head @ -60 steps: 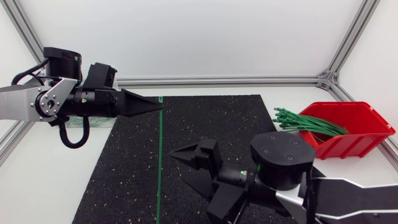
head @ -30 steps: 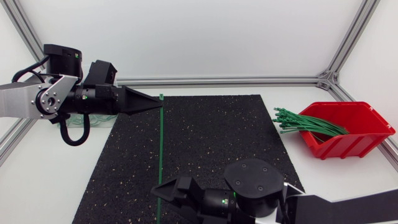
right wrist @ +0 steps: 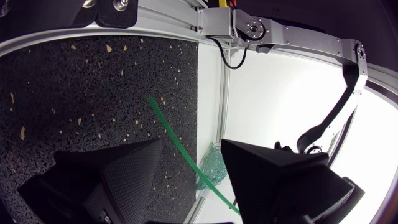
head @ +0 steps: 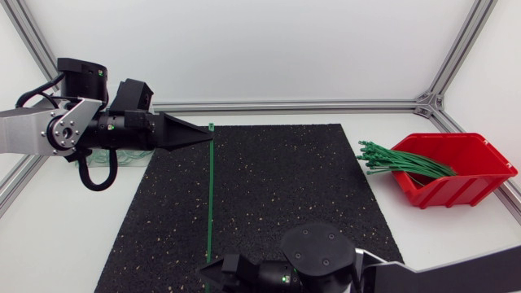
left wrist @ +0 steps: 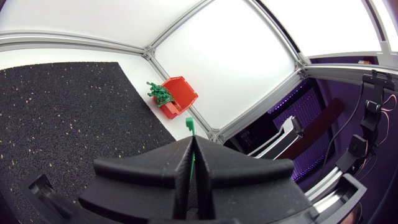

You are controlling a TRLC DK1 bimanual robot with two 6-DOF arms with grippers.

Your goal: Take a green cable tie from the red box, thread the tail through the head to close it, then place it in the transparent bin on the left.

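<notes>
Head view: the left gripper (head: 203, 135) pinches its wedge fingers shut on a thin, straight green cable tie (head: 208, 195) stretched across the speckled black mat (head: 293, 179). The right gripper (right wrist: 191, 148) gapes wide, with the tail between its fingers.

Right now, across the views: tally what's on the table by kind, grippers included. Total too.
Grippers: 2, left gripper and right gripper
Red box: 1
Transparent bin: 1, mostly hidden behind the left arm
Black mat: 1
Loose cable tie: 1, held by the left gripper
Total: 6, leaving out the bundle of ties in the red box, too tangled to count.
</notes>
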